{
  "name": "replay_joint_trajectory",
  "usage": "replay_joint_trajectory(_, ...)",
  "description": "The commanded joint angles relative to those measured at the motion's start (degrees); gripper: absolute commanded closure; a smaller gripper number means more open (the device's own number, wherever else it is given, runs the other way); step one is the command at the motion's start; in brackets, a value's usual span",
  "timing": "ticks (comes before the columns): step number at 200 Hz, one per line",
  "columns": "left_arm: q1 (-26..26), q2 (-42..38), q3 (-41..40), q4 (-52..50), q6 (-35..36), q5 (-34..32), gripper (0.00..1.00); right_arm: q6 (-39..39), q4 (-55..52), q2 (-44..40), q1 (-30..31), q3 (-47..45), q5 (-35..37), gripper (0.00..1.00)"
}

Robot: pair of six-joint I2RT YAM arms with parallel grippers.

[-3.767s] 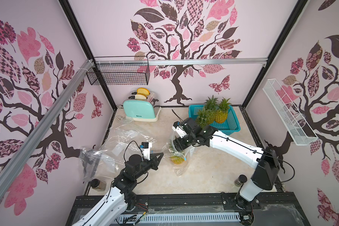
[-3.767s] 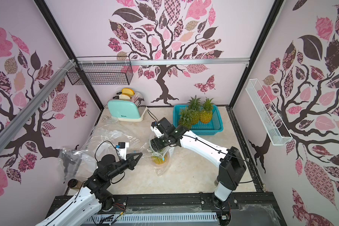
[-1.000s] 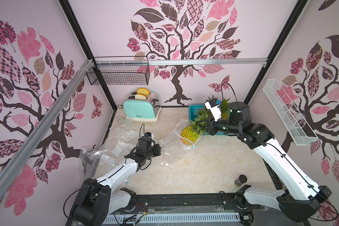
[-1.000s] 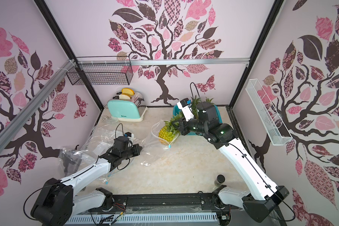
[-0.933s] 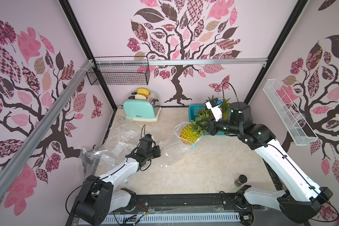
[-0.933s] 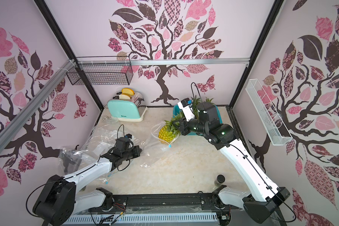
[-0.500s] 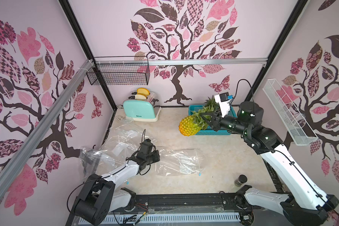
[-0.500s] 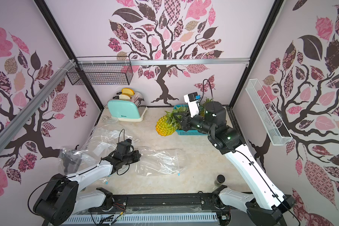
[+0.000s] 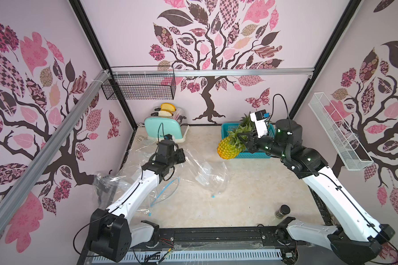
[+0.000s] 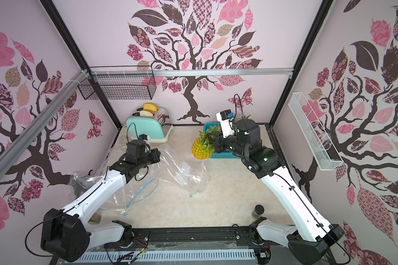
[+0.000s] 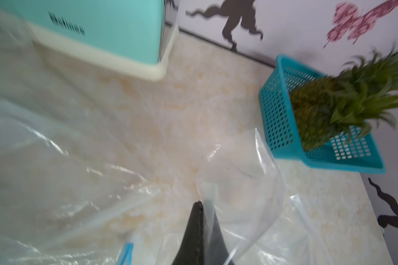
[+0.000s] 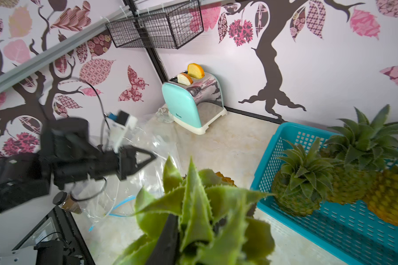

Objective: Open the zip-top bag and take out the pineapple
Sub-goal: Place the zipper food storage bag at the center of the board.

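The pineapple (image 9: 228, 149) (image 10: 201, 149) hangs in the air just left of the teal basket, outside the bag. My right gripper (image 9: 244, 138) (image 10: 213, 140) (image 12: 193, 236) is shut on its green crown, and the leaves hide most of the fingers. The clear zip-top bag (image 9: 208, 175) (image 10: 190, 177) (image 11: 241, 181) sags empty over the middle of the table. My left gripper (image 9: 182, 156) (image 10: 157, 156) (image 11: 202, 205) holds one edge of it up, jaws shut with the film pinched between them.
The teal basket (image 9: 257, 155) (image 12: 268, 149) at the back right holds three more pineapples. A mint toaster (image 9: 163, 128) stands at the back. Crumpled clear bags (image 9: 115, 183) pile up at the left. A small dark-lidded jar (image 9: 283, 211) stands near the front right.
My right gripper pulled the pineapple out of the bag's mouth and carried it up and back towards the basket. The bag went slack. My left gripper moved towards the back with the bag's edge.
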Motion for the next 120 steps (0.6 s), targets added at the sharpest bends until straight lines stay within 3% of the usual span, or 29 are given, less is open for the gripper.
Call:
replay_joint_trajectory(1, 3.47, 3.66, 11.38, -14.85, 14.38, -6.50, 0.96, -1.81, 2.84, -2.64, -0.12, 0.64, 2.96, 1.00)
replay_joint_trajectory(9, 5.36, 6.15, 16.00, -19.24, 17.86, -10.55, 0.89, -1.85, 2.83, -2.64, -0.16, 0.29, 3.10, 1.00)
replay_joint_trajectory(19, 8.56, 9.70, 20.65, -23.62, 20.45, -14.95, 0.66, -1.86, 2.89, -2.86, -0.15, -0.26, 3.11, 1.00)
replay_joint_trajectory(28, 12.15, 12.81, 25.08, -27.67, 21.50, -14.53, 0.45, -1.93, 3.15, -3.12, -0.10, -0.89, 3.05, 1.00)
replay_joint_trajectory(39, 15.97, 14.77, 28.23, -30.54, 22.07, -12.35, 0.28, -1.88, 3.52, -3.46, -0.08, -1.84, 3.07, 1.00)
replay_joint_trajectory(56, 18.21, 11.94, 25.21, -26.29, 20.60, -11.94, 0.22, -2.05, 3.50, -3.61, -0.16, -2.87, 3.79, 1.00)
replay_joint_trajectory(85, 18.27, 1.45, 8.90, -9.74, 19.57, -10.27, 0.08, -2.76, 2.57, -3.53, -0.16, -3.77, 5.68, 1.00)
replay_joint_trajectory(120, 18.28, -2.15, 5.15, -6.61, 17.80, -9.68, 0.05, -5.43, 0.21, 0.70, -0.26, -1.64, 11.78, 1.00)
